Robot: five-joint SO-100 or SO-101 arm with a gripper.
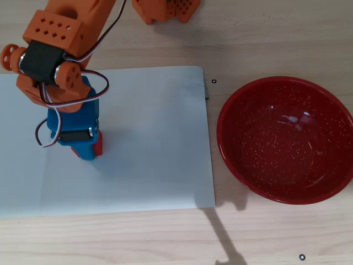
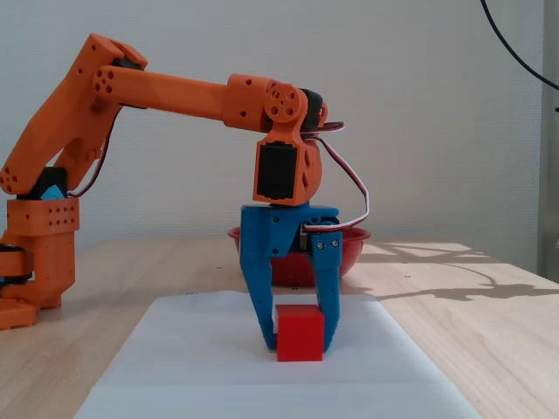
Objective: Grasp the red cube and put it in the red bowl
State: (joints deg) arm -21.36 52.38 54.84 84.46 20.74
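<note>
The red cube [image 2: 300, 333] rests on the white paper sheet [image 2: 201, 367]. My blue gripper [image 2: 299, 344] points straight down over it, one finger on each side of the cube, pressed against its faces. In the overhead view the gripper [image 1: 88, 148] covers most of the cube [image 1: 99, 144], leaving only a red strip on its right and a small bit on its left. The red bowl [image 1: 284, 141], dark red with white speckles, is empty and stands on the wood to the right of the sheet. In the fixed view the bowl [image 2: 349, 249] shows behind the gripper.
The orange arm base [image 2: 39, 253] stands at the left in the fixed view. Another orange part [image 1: 165, 10] lies at the top edge of the overhead view. The sheet's [image 1: 154, 143] right edge runs close to the bowl.
</note>
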